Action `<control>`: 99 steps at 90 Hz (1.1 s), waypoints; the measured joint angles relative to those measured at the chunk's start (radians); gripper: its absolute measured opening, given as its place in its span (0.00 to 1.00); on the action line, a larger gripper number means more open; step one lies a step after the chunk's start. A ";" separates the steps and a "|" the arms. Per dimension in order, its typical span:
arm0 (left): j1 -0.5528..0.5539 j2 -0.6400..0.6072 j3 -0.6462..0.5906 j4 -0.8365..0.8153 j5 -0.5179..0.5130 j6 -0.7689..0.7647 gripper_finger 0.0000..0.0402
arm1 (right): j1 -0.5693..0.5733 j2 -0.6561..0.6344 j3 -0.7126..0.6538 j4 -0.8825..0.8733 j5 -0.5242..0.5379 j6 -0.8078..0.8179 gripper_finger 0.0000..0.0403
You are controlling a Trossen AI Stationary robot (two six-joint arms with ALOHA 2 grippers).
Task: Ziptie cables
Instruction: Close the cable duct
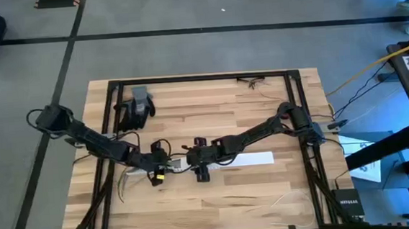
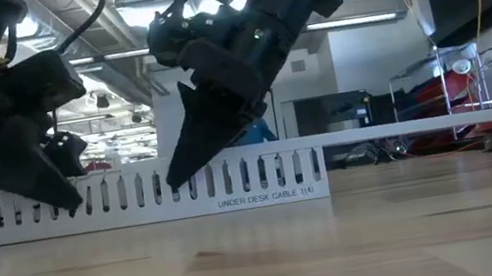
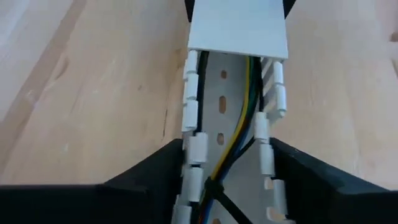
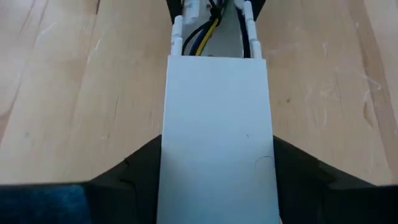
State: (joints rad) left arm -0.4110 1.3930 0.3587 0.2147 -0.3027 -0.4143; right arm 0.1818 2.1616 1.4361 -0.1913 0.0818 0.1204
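The cables [image 3: 239, 134] lie inside a white slotted cable tray [image 2: 135, 196] at mid-tabletop [image 1: 218, 200]. The left gripper [image 3: 227, 186] has its jaws spread astride the tray's open end; the right gripper [image 4: 214, 180] straddles the white cover [image 4: 216, 124], jaws spread.

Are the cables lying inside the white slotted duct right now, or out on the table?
Inside. The left wrist view shows the cables running along the open channel of the white slotted duct, then passing under its cover.
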 joint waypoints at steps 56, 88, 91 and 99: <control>0.026 0.171 0.012 0.299 0.007 0.111 0.49 | 0.002 0.015 -0.002 0.128 -0.026 0.011 0.57; 0.031 0.207 0.060 0.271 0.017 0.142 0.52 | 0.004 0.018 0.001 0.088 -0.027 0.017 0.57; 0.032 0.207 0.062 0.265 0.019 0.140 0.55 | 0.004 0.018 0.002 0.084 -0.025 0.016 0.57; 0.033 0.197 0.065 0.250 0.031 0.143 0.62 | 0.004 0.018 0.005 0.079 -0.020 0.018 0.57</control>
State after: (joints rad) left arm -0.3781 1.5896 0.4237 0.4645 -0.2713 -0.2716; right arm 0.1856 2.1796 1.4411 -0.1123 0.0622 0.1382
